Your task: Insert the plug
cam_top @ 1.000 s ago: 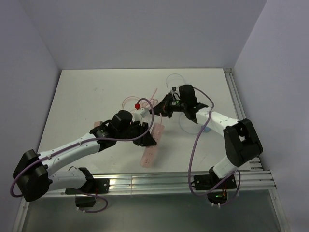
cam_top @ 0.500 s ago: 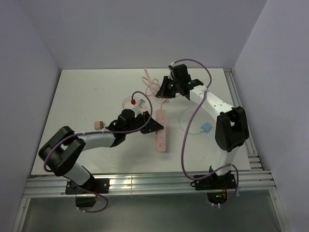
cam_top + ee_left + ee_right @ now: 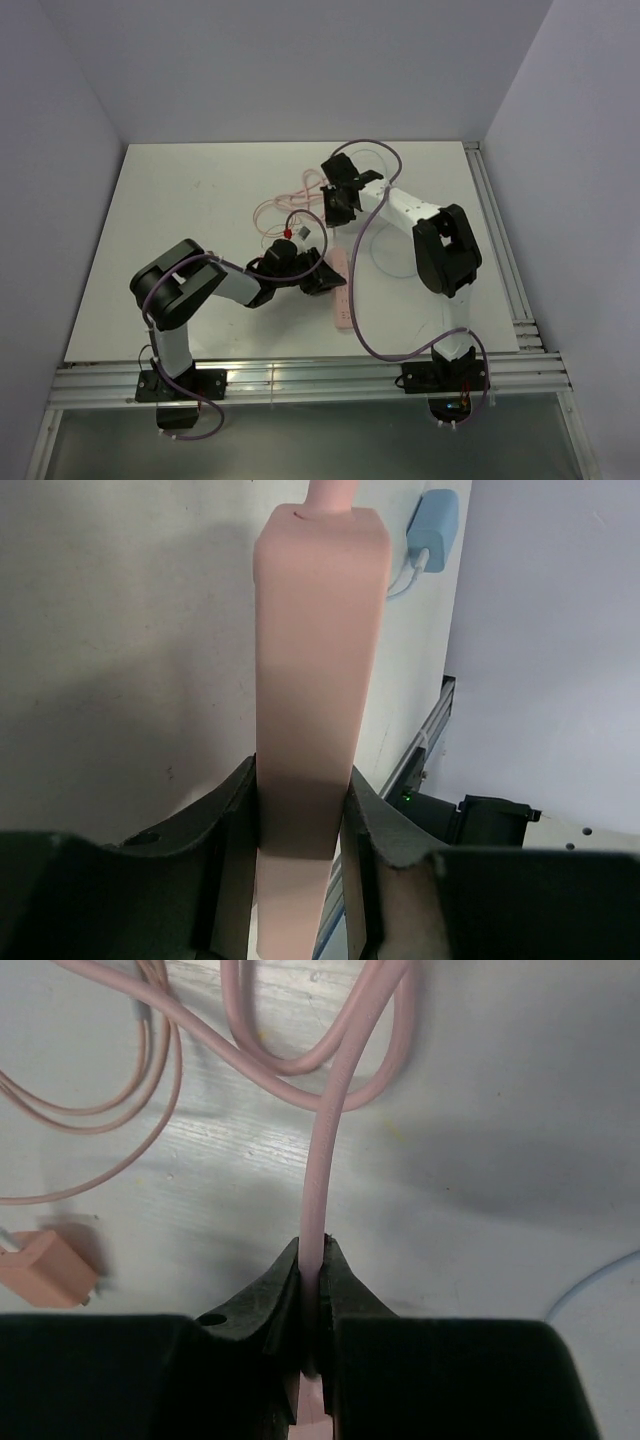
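Currently two grippers, both occupied. Left gripper (image 3: pixel 300 790) clamped on one power strip (image 3: pixel 315 650): pink, smooth, long rectangular bar, centre of overhead view on white counter (image 3: pixel 180 200). Right gripper (image 3: pixel 312 1260) pinched tight on one thin round pink cable (image 3: pixel 335 1100), looped several times. One blocky pink plug (image 3: pixel 45 1268) lying lower left of right wrist view, apart from gripper. One light-blue adapter (image 3: pixel 435 525), upper right of left wrist view.

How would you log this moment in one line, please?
left gripper: clamped on power strip | right gripper: clamped on cable | pink block: on table
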Robot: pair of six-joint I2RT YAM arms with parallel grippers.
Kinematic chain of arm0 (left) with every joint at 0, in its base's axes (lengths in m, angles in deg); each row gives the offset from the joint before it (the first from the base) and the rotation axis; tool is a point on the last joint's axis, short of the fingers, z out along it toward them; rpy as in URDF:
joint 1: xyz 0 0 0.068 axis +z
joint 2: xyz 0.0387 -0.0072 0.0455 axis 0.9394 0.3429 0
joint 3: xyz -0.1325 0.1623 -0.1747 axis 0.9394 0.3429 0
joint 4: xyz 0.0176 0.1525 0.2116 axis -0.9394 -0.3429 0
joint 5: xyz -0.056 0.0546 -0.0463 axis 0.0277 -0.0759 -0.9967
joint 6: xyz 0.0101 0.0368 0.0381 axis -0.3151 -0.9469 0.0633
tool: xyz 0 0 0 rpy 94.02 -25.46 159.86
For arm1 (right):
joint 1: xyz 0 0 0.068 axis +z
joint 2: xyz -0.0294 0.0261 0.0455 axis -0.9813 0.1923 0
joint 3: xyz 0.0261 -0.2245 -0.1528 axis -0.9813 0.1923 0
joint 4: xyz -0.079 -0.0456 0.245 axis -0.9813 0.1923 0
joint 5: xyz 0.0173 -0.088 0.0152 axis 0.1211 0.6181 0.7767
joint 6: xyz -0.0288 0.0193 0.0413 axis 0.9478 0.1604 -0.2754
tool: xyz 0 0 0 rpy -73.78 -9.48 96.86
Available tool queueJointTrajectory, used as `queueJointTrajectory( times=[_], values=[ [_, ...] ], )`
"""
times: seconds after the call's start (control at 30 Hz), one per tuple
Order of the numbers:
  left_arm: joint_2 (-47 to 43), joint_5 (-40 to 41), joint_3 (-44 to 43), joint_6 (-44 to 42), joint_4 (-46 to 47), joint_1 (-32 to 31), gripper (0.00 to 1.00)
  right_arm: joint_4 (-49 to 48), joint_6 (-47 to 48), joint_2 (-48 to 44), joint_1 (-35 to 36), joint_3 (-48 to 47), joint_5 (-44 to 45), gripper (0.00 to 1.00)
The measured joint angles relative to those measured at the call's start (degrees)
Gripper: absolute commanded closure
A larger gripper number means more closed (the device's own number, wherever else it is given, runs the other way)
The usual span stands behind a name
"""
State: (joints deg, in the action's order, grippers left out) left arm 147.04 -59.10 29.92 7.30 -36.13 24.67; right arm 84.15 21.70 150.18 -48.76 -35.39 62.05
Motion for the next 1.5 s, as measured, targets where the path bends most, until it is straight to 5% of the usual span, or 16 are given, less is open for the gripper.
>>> queueJointTrajectory(
  times=[0.2, 0.33, 0.6, 1.13, 1.33, 1.5],
  values=[
    [5.49, -2.86, 1.16, 4.35, 6.08, -0.2, 1.0, 1.9, -0.28, -0.22, -0.02, -2.34, 0.55, 0.24],
    [7.28, -4.28, 1.27, 5.49, 9.55, -0.2, 1.0, 0.7, -0.46, -5.18, -0.11, -0.57, 0.35, 0.17],
    [8.02, -5.07, 2.4, 5.75, 12.74, -0.2, 1.0, -2.21, -2.16, -20.74, -0.46, 15.52, -3.82, 0.24],
    [8.68, -6.6, 5.42, 6.67, 18.29, -0.44, 1.0, -10.69, -7.63, -21.38, 1.7, 33.92, -10.43, 0.28],
    [8.5, -6.32, 5.53, 6.88, 18.45, -0.74, 1.0, -12.26, -8.66, -20.85, 1.95, 34.95, -9.77, 0.53],
    [7.04, -4.79, 5.6, 6.8, 16.5, -1.29, 0.89, -12.9, -9.73, -20.79, 2.23, 35.28, -9.35, 0.92]
  ],
)
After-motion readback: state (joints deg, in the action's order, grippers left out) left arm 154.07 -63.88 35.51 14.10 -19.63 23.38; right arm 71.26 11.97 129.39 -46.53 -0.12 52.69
